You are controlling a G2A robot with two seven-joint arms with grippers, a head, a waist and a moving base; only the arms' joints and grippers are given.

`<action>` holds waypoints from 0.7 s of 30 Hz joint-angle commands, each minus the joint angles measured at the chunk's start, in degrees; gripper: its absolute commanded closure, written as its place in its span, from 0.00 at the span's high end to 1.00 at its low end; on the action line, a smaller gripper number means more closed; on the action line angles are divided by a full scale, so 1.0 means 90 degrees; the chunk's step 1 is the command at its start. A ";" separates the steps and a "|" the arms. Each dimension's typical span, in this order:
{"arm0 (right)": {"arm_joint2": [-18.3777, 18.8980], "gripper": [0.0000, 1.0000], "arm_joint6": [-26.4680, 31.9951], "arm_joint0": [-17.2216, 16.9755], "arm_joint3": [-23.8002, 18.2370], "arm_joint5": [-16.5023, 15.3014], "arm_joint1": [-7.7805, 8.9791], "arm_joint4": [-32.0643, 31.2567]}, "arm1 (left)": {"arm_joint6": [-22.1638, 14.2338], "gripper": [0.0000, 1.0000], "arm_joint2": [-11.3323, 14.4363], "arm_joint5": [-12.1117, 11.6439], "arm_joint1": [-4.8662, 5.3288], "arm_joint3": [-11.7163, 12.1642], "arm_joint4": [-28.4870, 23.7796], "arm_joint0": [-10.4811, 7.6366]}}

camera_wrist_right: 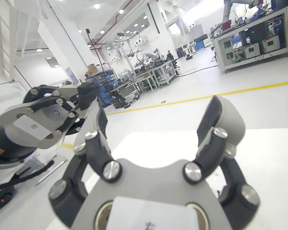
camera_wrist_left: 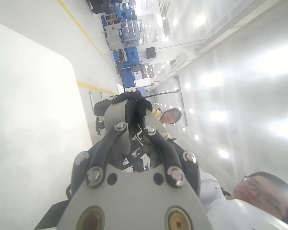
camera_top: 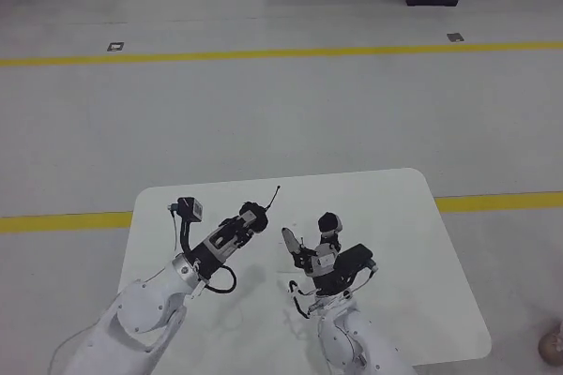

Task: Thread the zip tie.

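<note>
Table point(camera_top: 403, 281) in the top view is white with rounded corners, and both arms sit over it, kinda side by side. The left gripper point(camera_top: 255, 214) has its fingers pinched together on the zip tie point(camera_top: 273, 196), a thin black strip that sticks out past the tips, up off the table and angled toward the far edge. The right gripper point(camera_top: 310, 232) is just beside it with its fingers spread wide apart, nothing between them. A yellow line point(camera_top: 263, 53) runs across the floor behind the table. In the left wrist view the left gripper point(camera_wrist_left: 132, 99) is clamped at the tips, and the zip tie point(camera_wrist_left: 163, 93) pokes out sideways from there as a skinny dark strand in the air, with the table point(camera_wrist_left: 26, 84) off to one side. In the right wrist view the right gripper point(camera_wrist_right: 158, 118) is wide open, its fingers point(camera_wrist_right: 210, 118) well apart over the table point(camera_wrist_right: 254, 149), and the left gripper point(camera_wrist_right: 87, 92) hangs close by, tips closed.
</note>
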 commanded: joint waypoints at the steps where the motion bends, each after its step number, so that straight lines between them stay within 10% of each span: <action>1: 0.0001 1.00 0.0001 -0.0001 -0.0001 -0.0002 0.0000 0.0004 | 0.0003 0.00 -0.0001 -0.0004 0.0000 0.0001 0.0002 0.0001; 21: 0.0347 1.00 -0.1490 0.0447 0.0554 0.0758 0.0146 -0.2878 | -0.0053 0.00 0.0283 0.0411 -0.0218 0.0117 -0.3452 0.0003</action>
